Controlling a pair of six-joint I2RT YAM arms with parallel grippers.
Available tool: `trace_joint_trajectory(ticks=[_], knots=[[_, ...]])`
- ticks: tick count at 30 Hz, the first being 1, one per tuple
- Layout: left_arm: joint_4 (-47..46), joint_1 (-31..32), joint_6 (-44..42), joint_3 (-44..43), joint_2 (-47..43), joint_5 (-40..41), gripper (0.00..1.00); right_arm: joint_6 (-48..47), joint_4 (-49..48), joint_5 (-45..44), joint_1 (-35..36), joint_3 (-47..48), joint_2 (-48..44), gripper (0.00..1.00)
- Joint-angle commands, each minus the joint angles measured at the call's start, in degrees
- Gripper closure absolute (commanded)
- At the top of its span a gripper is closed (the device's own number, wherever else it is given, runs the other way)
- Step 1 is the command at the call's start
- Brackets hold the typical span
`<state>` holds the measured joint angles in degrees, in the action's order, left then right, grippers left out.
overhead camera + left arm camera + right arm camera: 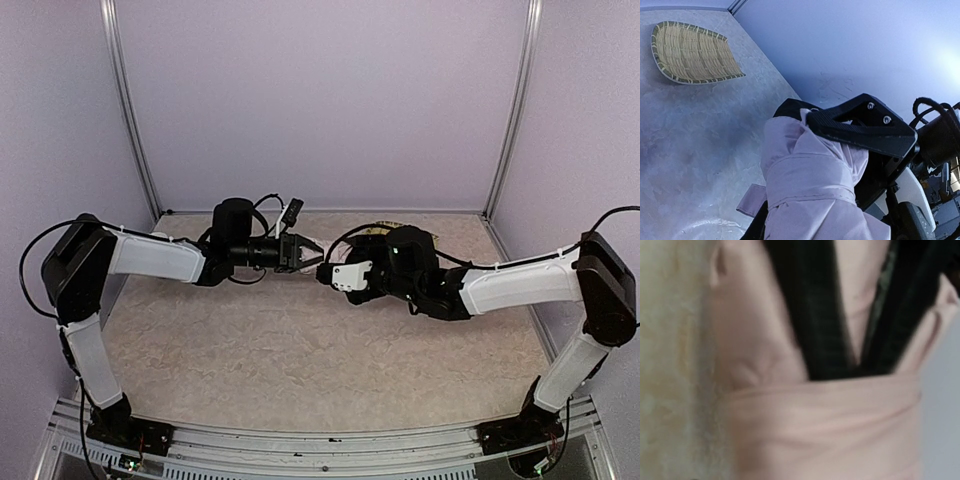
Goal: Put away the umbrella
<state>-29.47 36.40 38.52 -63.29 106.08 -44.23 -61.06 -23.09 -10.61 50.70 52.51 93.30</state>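
Grippers meet above the middle of the table [250, 350]. The left gripper [298, 250] is closed partway, its black fingers [860, 127] clamped on the umbrella [790, 145]. The umbrella is a folded pale pink bundle bound by its strap [810, 182] and held off the surface. The right gripper [335, 272] sits right against the same bundle, but I cannot tell whether its fingers are spread or gripping. Farther back, toward the far edge, lies a woven tray [695, 52].

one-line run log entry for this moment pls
left tool: shut on umbrella | right tool: against umbrella, spread or gripping unclear | umbrella: folded, strap wrapped | bamboo tray: on table
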Motion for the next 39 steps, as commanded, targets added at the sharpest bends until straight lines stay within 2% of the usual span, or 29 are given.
trace_joint_trajectory(ticks=[1,5,11,12,14,16,17,22,29,34,37,39], knots=[[-2.3,0.4,-1.1,-1.4,-3.7,-2.8,1.0,0.1,2.2,-4.5,-0.6,3.2,2.5,0.26],[-3.4,0.6,-0.9,-1.6,-3.8,-4.5,1.0,-0.5,-0.8,-7.0,-0.8,2.6,3.1,0.34],[-3.1,0.7,-1.0,-2.5,-3.3,-6.5,1.0,0.5,-1.0,-6.1,-1.0,2.9,1.4,0.69],[-2.9,0.7,-1.4,-2.5,-3.4,-6.6,0.95,1.1,-0.5,-5.5,-1.0,3.0,1.1,0.73],[-2.9,0.8,-2.4,-2.3,-4.0,-5.9,0.75,2.7,0.8,-4.3,-1.0,3.6,0.3,0.84],[-3.1,0.9,-4.2,-2.1,-5.1,-5.0,0.6,4.9,2.0,-2.3,-0.9,3.9,-0.7,0.97],[-3.0,0.9,-5.7,-1.8,-5.9,-4.1,0.54,6.4,2.5,-0.9,-0.9,3.9,-1.5,1.0],[0.7,0.7,-14.3,-2.1,-9.3,-0.4,0.43,10.8,3.7,8.8,-1.0,2.0,-6.7,1.0],[6.0,-0.2,-25.0,-0.9,-15.8,-0.8,0.36,16.4,4.3,12.3,-2.9,1.3,-11.3,1.0],[-3.5,1.6,-41.0,11.2,-25.6,2.2,0.29,23.8,10.0,21.8,-4.5,5.3,-13.7,1.0],[-12.8,4.3,-45.7,18.5,-28.8,6.6,0.24,26.9,12.9,28.6,-4.7,7.9,-14.6,1.0],[-15.5,6.2,-46.5,19.5,-28.5,11.0,0.26,29.9,13.9,32.4,-4.8,9.4,-15.1,1.0]])
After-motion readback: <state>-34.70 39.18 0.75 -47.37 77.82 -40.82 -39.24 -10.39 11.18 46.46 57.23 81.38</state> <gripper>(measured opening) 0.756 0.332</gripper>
